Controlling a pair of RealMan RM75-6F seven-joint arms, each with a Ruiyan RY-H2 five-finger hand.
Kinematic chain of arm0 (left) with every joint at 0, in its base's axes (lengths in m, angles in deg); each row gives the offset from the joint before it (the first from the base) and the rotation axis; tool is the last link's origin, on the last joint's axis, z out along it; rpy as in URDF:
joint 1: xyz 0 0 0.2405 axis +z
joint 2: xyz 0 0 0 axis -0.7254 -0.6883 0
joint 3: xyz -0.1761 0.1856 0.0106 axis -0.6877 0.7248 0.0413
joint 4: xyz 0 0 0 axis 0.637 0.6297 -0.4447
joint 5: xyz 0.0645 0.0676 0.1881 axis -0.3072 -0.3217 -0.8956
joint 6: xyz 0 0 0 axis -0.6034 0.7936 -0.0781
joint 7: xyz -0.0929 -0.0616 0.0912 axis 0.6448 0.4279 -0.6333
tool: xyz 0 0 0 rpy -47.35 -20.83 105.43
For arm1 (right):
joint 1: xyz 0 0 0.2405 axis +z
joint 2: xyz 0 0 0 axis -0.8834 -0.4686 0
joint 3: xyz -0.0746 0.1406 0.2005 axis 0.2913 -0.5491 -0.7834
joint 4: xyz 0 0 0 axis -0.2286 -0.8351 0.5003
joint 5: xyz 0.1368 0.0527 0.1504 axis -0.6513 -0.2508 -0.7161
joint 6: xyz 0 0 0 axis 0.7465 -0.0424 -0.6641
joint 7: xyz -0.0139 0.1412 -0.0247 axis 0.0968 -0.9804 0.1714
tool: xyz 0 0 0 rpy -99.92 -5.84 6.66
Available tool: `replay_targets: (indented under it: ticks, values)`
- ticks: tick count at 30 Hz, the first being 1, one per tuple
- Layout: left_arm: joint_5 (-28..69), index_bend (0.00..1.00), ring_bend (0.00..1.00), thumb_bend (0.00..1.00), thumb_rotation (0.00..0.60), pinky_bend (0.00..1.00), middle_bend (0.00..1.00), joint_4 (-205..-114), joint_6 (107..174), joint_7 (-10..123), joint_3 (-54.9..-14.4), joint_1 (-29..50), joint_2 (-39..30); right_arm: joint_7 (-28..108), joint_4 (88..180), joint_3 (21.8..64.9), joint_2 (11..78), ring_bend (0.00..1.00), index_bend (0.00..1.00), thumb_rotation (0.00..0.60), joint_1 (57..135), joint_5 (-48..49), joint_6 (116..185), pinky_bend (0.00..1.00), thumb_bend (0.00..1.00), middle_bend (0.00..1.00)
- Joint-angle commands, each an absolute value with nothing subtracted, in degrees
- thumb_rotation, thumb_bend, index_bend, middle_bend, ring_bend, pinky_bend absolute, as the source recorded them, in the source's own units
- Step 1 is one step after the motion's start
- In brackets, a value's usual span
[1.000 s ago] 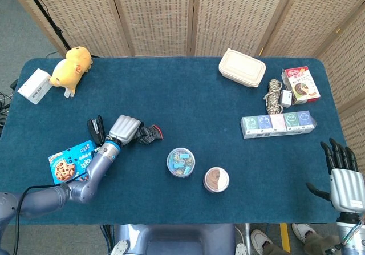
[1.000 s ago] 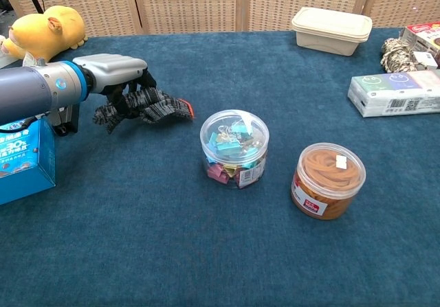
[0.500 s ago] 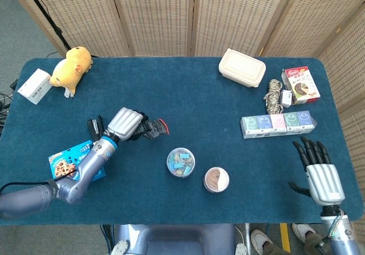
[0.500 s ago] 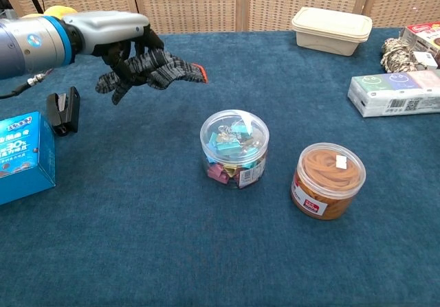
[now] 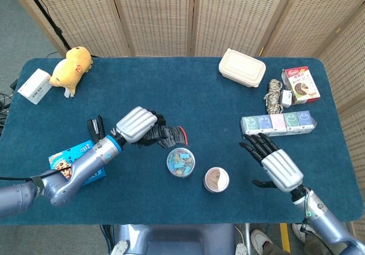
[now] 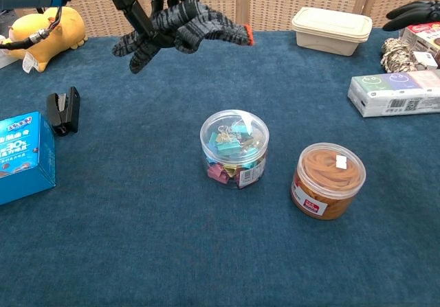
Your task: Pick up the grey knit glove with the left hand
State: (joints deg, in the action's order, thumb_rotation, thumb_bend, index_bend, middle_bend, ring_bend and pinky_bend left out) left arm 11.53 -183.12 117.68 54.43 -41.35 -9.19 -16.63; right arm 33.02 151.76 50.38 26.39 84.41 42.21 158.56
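My left hand [image 5: 137, 125] grips the grey knit glove [image 5: 164, 135] and holds it well above the table. In the chest view the glove [image 6: 184, 27] hangs from the dark fingers [image 6: 148, 5] near the top of the frame, its orange-edged cuff pointing right. My right hand [image 5: 276, 165] hovers over the table's right half with its fingers spread and nothing in it; in the chest view only its fingertips [image 6: 412, 14] show at the top right.
Below the glove stand a clear tub of binder clips [image 6: 234, 148] and a tub of rubber bands [image 6: 328, 180]. A blue cookie box [image 6: 24, 157] and black stapler [image 6: 63, 109] lie at left. A yellow plush [image 5: 71, 68], lunch box [image 5: 242, 67], rope [image 5: 274, 94] and tissue packs [image 5: 277, 123] sit farther back.
My left hand has lifted the glove off the table, up and to the right. My right hand has moved from the table's right edge inward over it.
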Motion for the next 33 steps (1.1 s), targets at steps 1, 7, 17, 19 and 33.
replay_targets:
  ticks: [1, 7, 17, 19, 33]
  values:
    - [12.4, 0.59, 0.46, 0.32, 0.6, 0.55, 0.5, -186.2, 114.3, 57.3, -43.0, -11.2, -19.7, 30.1, 149.2, 51.5, 28.1, 0.0, 0.09, 0.6, 86.3, 44.8, 159.4, 0.0, 0.0, 0.0]
    - [11.2, 0.59, 0.45, 0.32, 0.6, 0.55, 0.5, -187.9, 112.7, 58.9, -43.0, -12.4, -20.6, 26.7, 145.9, 52.4, 30.3, 0.0, 0.11, 0.6, 87.3, 45.0, 160.7, 0.0, 0.0, 0.0]
    - [11.3, 0.59, 0.45, 0.32, 0.6, 0.55, 0.5, -185.9, 111.8, 61.7, -42.7, -13.9, -19.1, 20.9, 141.9, 54.2, 32.4, 0.0, 0.13, 0.6, 87.0, 46.1, 166.2, 0.0, 0.0, 0.02]
    - [12.3, 0.59, 0.45, 0.32, 0.6, 0.55, 0.5, -185.3, 111.9, 61.7, -42.9, -14.4, -18.6, 19.9, 141.6, 54.6, 32.6, 0.0, 0.13, 0.6, 87.1, 46.3, 166.8, 0.0, 0.0, 0.03]
    - [19.9, 0.59, 0.45, 0.32, 0.6, 0.55, 0.5, -184.7, 110.5, 60.2, -43.4, -18.2, -17.1, 17.4, 140.7, 54.1, 38.1, 0.0, 0.03, 0.6, 90.3, 45.6, 166.5, 0.0, 0.0, 0.04]
